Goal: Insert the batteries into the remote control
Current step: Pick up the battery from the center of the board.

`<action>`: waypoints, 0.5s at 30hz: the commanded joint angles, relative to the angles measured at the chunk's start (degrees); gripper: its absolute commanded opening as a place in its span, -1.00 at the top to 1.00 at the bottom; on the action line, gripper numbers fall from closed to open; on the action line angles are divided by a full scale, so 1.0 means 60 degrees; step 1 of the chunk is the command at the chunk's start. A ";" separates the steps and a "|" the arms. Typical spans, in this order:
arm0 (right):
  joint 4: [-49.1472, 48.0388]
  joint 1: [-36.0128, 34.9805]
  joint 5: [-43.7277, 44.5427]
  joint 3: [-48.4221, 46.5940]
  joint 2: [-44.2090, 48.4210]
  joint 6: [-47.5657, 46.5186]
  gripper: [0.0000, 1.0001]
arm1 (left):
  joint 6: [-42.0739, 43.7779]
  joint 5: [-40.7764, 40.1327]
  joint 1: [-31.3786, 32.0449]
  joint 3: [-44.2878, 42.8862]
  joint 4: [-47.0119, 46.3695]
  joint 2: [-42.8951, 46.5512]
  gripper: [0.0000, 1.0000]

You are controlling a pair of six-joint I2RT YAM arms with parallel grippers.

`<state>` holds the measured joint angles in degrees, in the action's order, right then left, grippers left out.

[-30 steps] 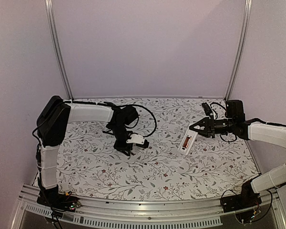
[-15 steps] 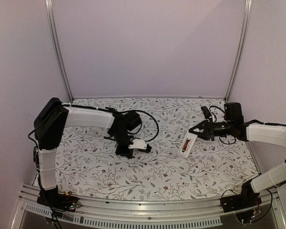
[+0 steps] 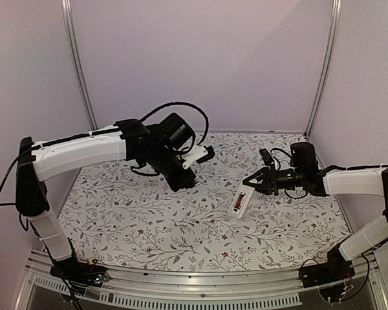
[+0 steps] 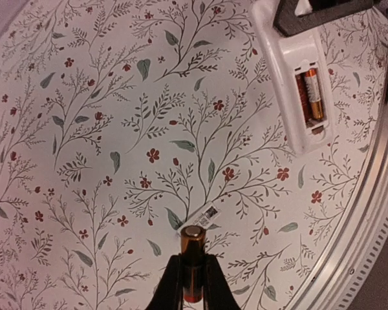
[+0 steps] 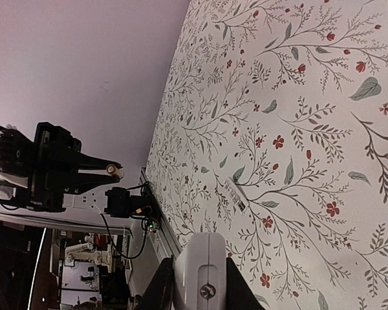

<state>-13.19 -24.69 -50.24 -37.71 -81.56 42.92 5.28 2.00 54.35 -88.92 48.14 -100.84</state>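
My left gripper (image 4: pixel 193 259) is shut on a reddish-gold battery (image 4: pixel 193 248) and holds it high above the cloth; it also shows in the right wrist view. My right gripper (image 3: pixel 247 186) is shut on one end of the white remote control (image 3: pixel 238 203) and holds it tilted, back side up, over the middle right of the cloth. In the left wrist view the remote (image 4: pixel 291 61) shows its open recess with a battery (image 4: pixel 314 95) in it; a darker strip lies beside that one. In the right wrist view the remote (image 5: pixel 200 258) sits between my fingers.
A small printed label (image 4: pixel 207 214) lies on the flowered cloth (image 3: pixel 149 219) below the left gripper, also seen in the right wrist view (image 5: pixel 235 196). The metal front rail (image 3: pixel 194 284) runs along the near edge. Upright posts (image 3: pixel 77 64) stand at the back corners.
My left arm has lifted off the cloth and swung up and to the right with the battery. My right gripper has moved the remote to the left and nearer the table's middle.
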 commanded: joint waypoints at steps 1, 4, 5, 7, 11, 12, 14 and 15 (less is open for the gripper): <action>-0.1480 -0.0478 0.0524 0.0088 -0.0210 0.1012 1.00 | -0.3976 0.0642 0.0234 -0.0570 0.0884 0.0126 1.00; -0.2457 -0.0845 0.0697 0.0118 -0.0536 0.1555 1.00 | -0.4746 0.1390 0.0361 -0.0333 0.0591 0.0248 1.00; -0.2873 -0.0975 0.0732 0.0131 -0.0662 0.1726 1.00 | -0.4930 0.1415 0.0385 -0.0301 0.0583 0.0286 1.00; -0.3670 -0.1222 0.0807 0.0133 -0.1033 0.2186 1.00 | -0.5147 0.1562 0.0431 -0.0270 0.0661 0.0335 1.00; -0.4888 -0.1780 0.1069 -0.0048 -0.1866 0.2998 1.00 | -0.5521 0.1854 0.0482 -0.0316 0.1049 0.0267 1.00; -0.5116 -0.1874 0.1117 -0.0111 -0.2027 0.3130 1.00 | -0.5622 0.1837 0.0525 -0.0280 0.1094 0.0255 1.00; -0.5633 -0.2078 0.1207 -0.0251 -0.2415 0.3494 1.00 | -0.5701 0.1964 0.0624 -0.0211 0.1109 0.0226 1.00; -0.5808 -0.2167 0.1237 -0.0325 -0.2593 0.3628 1.00 | -0.5729 0.1940 0.0681 -0.0240 0.1162 0.0166 1.00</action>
<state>-38.59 -35.75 -44.88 -37.87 -93.91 59.18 -25.58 11.51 56.62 -91.13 52.53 -99.94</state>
